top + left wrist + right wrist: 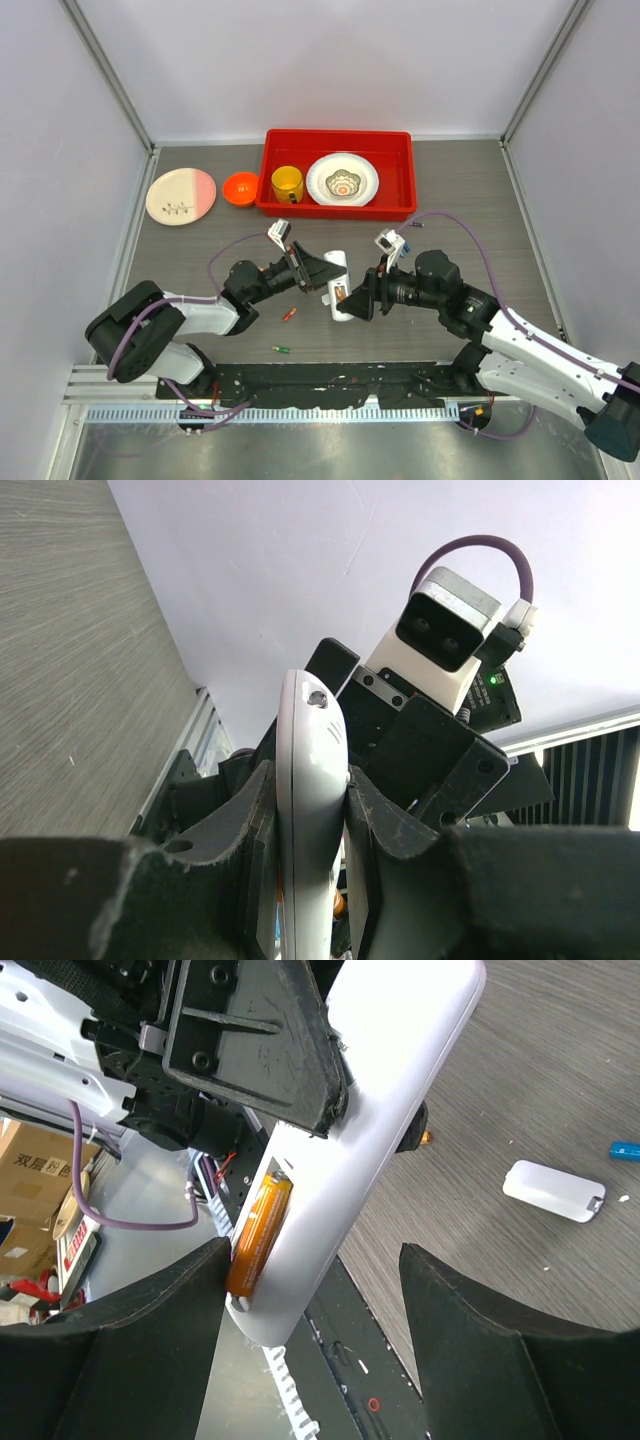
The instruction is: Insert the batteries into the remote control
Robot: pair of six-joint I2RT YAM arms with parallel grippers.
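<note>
Now you're mid-load: your left claw [305, 820] is clamped on the remote [385, 1110], held above the table [480, 210] between the arms. Its long axis runs near-to-far in the top view, with the open back facing your right claw [315, 1260], which stands wide and empty. One orange battery [258, 1235] seems seated. Next, fetch the red battery [289, 314].

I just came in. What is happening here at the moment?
The left claw is clamped on the remote control and holds it up off the table. One orange battery sits in its open compartment. The right claw is open around that end. The back cover lies on the table; a red battery and a green battery lie near the arms.
</note>
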